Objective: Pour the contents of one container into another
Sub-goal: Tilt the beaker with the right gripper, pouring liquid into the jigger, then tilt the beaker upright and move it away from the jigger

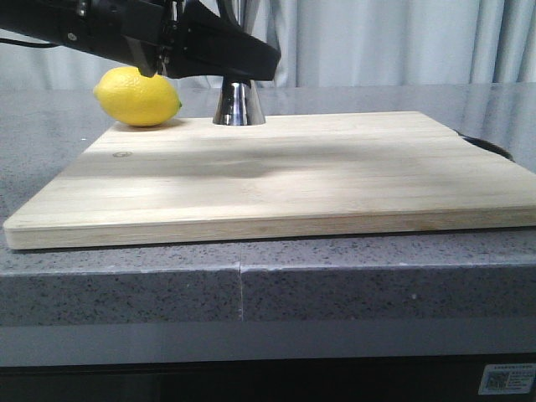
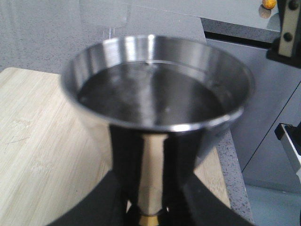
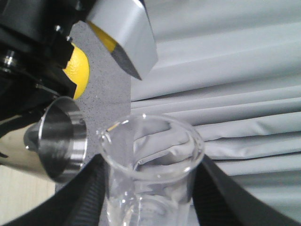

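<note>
The steel jigger fills the left wrist view, its upper cup holding clear liquid, a gold band at its waist. My left gripper is shut on that waist. In the front view the jigger's lower cone and part of its upper cup show, held above the wooden board by my black left arm. My right gripper is shut on the clear glass beaker, whose mouth lies tilted close beside the jigger's rim. Little or no liquid shows in the beaker. My right gripper is out of the front view.
A yellow lemon lies at the board's back left corner, just left of the jigger. The board rests on a grey speckled counter. Grey curtains hang behind.
</note>
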Available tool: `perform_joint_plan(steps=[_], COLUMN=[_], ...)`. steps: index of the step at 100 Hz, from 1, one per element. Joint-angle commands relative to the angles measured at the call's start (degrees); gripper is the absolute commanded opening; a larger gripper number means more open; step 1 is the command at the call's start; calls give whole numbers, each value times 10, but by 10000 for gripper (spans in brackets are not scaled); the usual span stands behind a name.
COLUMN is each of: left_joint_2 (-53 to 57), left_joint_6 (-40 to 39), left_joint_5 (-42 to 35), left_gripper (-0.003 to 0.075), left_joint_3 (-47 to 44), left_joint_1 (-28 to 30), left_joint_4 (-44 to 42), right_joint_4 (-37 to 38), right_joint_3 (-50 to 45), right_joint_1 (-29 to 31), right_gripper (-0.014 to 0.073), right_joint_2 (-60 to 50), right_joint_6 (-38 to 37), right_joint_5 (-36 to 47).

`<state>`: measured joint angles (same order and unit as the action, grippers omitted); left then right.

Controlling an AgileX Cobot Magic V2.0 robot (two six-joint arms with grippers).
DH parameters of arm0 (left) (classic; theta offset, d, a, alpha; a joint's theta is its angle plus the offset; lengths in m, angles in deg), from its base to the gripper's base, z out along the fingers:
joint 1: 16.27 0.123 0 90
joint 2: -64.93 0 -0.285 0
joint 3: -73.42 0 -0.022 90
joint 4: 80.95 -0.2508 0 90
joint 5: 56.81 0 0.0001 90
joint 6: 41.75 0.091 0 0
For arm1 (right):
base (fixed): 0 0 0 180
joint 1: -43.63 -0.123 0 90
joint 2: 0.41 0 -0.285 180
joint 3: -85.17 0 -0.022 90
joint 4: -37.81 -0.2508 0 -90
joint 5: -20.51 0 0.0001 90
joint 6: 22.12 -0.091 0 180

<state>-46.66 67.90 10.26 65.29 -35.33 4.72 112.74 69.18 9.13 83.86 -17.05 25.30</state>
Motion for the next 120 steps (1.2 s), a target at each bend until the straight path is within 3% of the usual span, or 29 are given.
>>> perform_joint_plan(steps=[1, 19, 59, 85, 100, 120], left_joint_2=[32, 32, 32, 32, 32, 32], left_joint_6=[-5, -5, -5, -5, -5, -5], left_joint_5=[56, 56, 56, 56, 56, 56], left_gripper=[-2, -2, -2, -2, -2, -2], left_joint_3=[16, 16, 16, 16, 16, 16], left_joint_1=[-4, -4, -4, -4, -4, -4], left_joint_4=[43, 43, 43, 43, 43, 43], right_joint_4=[-27, -118, -415, -610, -646, -648], right_joint_3=[22, 22, 22, 22, 22, 12], right_joint_1=[1, 1, 5, 93, 153, 172], right_gripper=[246, 246, 246, 246, 246, 246], right_joint_2=[-23, -23, -23, -23, -23, -23], right_joint_6=[-3, -3, -3, -3, -3, -3], right_joint_5=[12, 2, -4, 10, 30, 38])
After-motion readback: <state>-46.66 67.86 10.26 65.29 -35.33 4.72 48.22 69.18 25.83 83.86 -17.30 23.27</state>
